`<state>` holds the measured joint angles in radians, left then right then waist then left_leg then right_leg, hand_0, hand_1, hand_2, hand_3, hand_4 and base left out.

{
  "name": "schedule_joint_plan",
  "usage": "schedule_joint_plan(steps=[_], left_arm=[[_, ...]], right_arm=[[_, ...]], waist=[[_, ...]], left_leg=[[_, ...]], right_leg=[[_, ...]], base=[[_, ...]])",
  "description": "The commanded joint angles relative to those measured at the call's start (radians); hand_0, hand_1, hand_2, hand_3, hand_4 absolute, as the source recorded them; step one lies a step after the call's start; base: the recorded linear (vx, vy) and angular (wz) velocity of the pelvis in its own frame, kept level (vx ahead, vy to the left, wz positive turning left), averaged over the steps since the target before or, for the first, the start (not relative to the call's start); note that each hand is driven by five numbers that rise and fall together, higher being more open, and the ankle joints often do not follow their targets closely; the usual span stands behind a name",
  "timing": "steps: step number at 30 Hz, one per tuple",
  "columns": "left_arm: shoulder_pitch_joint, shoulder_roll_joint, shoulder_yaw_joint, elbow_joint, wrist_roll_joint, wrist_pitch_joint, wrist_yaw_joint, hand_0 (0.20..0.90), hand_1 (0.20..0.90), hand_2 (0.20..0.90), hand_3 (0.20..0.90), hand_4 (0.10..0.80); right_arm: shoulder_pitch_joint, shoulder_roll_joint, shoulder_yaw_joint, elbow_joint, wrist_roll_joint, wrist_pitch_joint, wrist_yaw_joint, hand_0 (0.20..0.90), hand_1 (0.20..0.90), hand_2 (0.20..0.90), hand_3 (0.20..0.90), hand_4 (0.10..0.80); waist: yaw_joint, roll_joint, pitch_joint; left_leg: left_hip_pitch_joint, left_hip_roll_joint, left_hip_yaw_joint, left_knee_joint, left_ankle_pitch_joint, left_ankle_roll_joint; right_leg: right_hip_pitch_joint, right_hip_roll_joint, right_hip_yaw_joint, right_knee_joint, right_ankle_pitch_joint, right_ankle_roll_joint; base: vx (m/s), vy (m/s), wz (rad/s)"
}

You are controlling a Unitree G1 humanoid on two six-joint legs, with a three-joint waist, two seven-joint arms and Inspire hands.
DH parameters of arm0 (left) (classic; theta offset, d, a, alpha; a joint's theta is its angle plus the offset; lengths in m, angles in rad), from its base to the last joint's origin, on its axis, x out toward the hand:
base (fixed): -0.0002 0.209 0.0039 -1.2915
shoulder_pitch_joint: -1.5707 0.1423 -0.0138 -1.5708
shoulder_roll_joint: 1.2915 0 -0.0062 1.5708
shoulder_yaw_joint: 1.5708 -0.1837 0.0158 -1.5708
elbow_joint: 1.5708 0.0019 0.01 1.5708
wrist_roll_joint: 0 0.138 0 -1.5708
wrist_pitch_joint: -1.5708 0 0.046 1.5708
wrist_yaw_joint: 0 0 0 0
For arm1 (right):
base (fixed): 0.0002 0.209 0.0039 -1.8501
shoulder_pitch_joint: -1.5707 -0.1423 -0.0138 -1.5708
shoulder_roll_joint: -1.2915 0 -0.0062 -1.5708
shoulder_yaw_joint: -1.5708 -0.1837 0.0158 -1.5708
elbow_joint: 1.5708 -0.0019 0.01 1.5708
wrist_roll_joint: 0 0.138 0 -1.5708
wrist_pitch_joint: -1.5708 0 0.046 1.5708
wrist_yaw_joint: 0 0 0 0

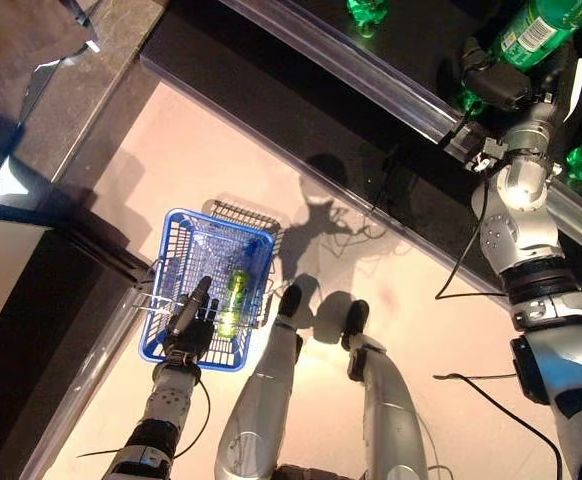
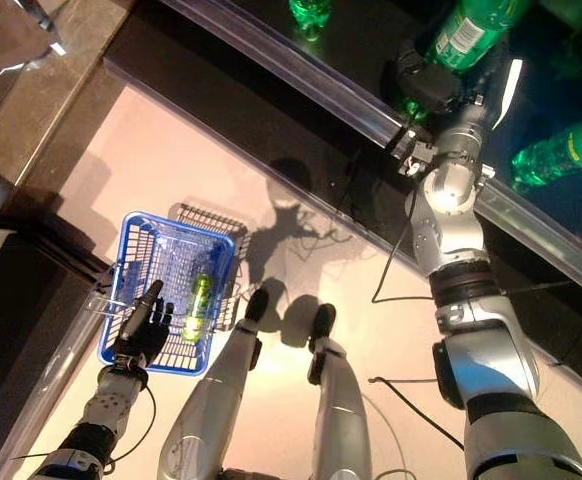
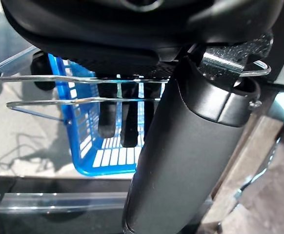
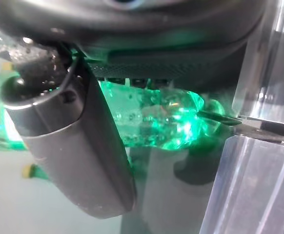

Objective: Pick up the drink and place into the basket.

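Left hand (image 1: 189, 330) hooks the wire handles of the blue basket (image 1: 176, 240) at near left, one bottle (image 1: 233, 300) already inside. Far right, right hand (image 1: 499, 85) is open round a green drink bottle (image 1: 541, 25) on the shelf (image 1: 371, 70), its long axis pointing far-right; basket lies well apart to the near left.

A pale pink floor (image 1: 201, 150) shines. A dark shelf (image 1: 411, 40) with a clear front rail (image 1: 371, 70) runs beside it. A grey stone strip (image 1: 91, 90) lies close by.
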<state>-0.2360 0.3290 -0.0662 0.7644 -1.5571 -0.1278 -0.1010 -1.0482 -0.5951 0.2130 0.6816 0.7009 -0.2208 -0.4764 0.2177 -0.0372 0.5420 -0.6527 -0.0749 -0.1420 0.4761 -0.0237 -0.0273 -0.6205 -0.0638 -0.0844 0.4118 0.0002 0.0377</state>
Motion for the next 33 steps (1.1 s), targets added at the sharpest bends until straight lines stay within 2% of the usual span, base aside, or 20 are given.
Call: schedule_joint_plan(steps=[1, 2, 3, 7, 13, 16, 24, 26, 33], left_arm=[[0.015, 0.141, 0.06, -0.105, -0.022, -0.046, -0.1, 0.3, 0.3, 0.3, 0.2, 0.1], [0.016, 0.147, 0.062, -0.103, -0.022, -0.041, -0.101, 0.3, 0.3, 0.3, 0.2, 0.1], [0.017, 0.147, 0.062, -0.1, -0.02, -0.041, -0.103, 0.3, 0.3, 0.3, 0.2, 0.1], [0.027, 0.154, 0.063, -0.097, -0.02, -0.04, -0.116, 0.3, 0.3, 0.3, 0.2, 0.1], [0.039, 0.156, 0.071, -0.098, -0.02, -0.037, -0.126, 0.3, 0.3, 0.3, 0.2, 0.1], [0.051, 0.143, 0.079, -0.11, -0.016, -0.042, -0.125, 0.3, 0.3, 0.3, 0.2, 0.1], [0.107, 0.122, 0.13, -0.153, 0.022, -0.04, -0.114, 0.3, 0.3, 0.3, 0.2, 0.1], [0.136, 0.115, 0.163, -0.168, 0.051, -0.029, -0.103, 0.3, 0.3, 0.3, 0.2, 0.1], [0.17, 0.101, 0.208, -0.201, 0.147, 0.004, -0.065, 0.3, 0.3, 0.3, 0.2, 0.1]], right_arm=[[-0.12, -0.132, 0.031, -0.042, 0.066, -0.078, 0.019, 0.716, 0.716, 0.716, 0.686, 0.586], [-0.126, -0.135, 0.031, -0.023, 0.083, -0.081, 0.017, 0.434, 0.434, 0.434, 0.356, 0.256], [-0.128, -0.135, 0.03, -0.017, 0.087, -0.083, 0.015, 0.3, 0.3, 0.3, 0.2, 0.1], [-0.144, -0.139, 0.028, 0.017, 0.064, -0.118, -0.029, 0.3, 0.3, 0.3, 0.2, 0.1], [-0.131, -0.156, 0.023, -0.04, -0.163, -0.167, -0.162, 0.3, 0.3, 0.3, 0.2, 0.1], [-0.085, -0.17, 0.014, -0.172, -0.369, -0.143, -0.239, 0.3, 0.3, 0.3, 0.2, 0.1], [0.154, -0.185, -0.093, -0.502, -0.588, -0.095, -0.214, 0.3, 0.3, 0.3, 0.2, 0.1], [0.266, -0.189, -0.142, -0.603, -0.645, -0.106, -0.164, 0.3, 0.3, 0.3, 0.2, 0.1], [0.474, -0.184, -0.214, -0.741, -0.599, -0.107, -0.021, 0.3, 0.3, 0.3, 0.2, 0.1]], waist=[[0.029, -0.004, -0.022], [0.031, -0.006, -0.022], [0.033, -0.006, -0.022], [0.041, -0.01, -0.022], [0.04, -0.009, -0.022], [0.029, -0.004, -0.024], [-0.011, -0.006, -0.069], [-0.031, -0.011, -0.101], [-0.057, -0.036, -0.19]], left_leg=[[0.03, -0.104, 0.039, 0.068, -0.159, 0.115], [0.031, -0.105, 0.036, 0.068, -0.16, 0.114], [0.032, -0.105, 0.035, 0.068, -0.161, 0.114], [0.036, -0.107, 0.03, 0.065, -0.163, 0.116], [0.065, -0.112, 0.027, 0.05, -0.163, 0.123], [0.099, -0.117, 0.029, 0.034, -0.161, 0.131], [0.18, -0.111, 0.033, -0.02, -0.152, 0.14], [0.231, -0.102, 0.035, -0.046, -0.157, 0.143], [0.366, -0.087, 0.038, -0.138, -0.15, 0.142]], right_leg=[[0.073, 0.037, -0.06, -0.068, 0.011, 0.04], [0.074, 0.038, -0.06, -0.067, 0.012, 0.042], [0.075, 0.038, -0.06, -0.067, 0.012, 0.042], [0.078, 0.038, -0.062, -0.069, 0.014, 0.046], [0.096, 0.037, -0.052, -0.07, 0.015, 0.054], [0.117, 0.035, -0.037, -0.071, 0.012, 0.061], [0.176, 0.027, -0.008, -0.094, 0.005, 0.074], [0.219, 0.023, 0.007, -0.116, 0.005, 0.081], [0.337, 0.015, 0.032, -0.191, 0.017, 0.098]], base=[[0.029, -0.036, 0.1], [0.027, -0.028, 0.08], [0.035, -0.037, 0.09], [0.011, -0.015, 0.03], [0.0, 0.0, 0.0], [-0.002, 0.026, 0.0], [0.02, 0.008, -0.06], [0.088, -0.041, -0.09], [0.063, -0.079, -0.05]])
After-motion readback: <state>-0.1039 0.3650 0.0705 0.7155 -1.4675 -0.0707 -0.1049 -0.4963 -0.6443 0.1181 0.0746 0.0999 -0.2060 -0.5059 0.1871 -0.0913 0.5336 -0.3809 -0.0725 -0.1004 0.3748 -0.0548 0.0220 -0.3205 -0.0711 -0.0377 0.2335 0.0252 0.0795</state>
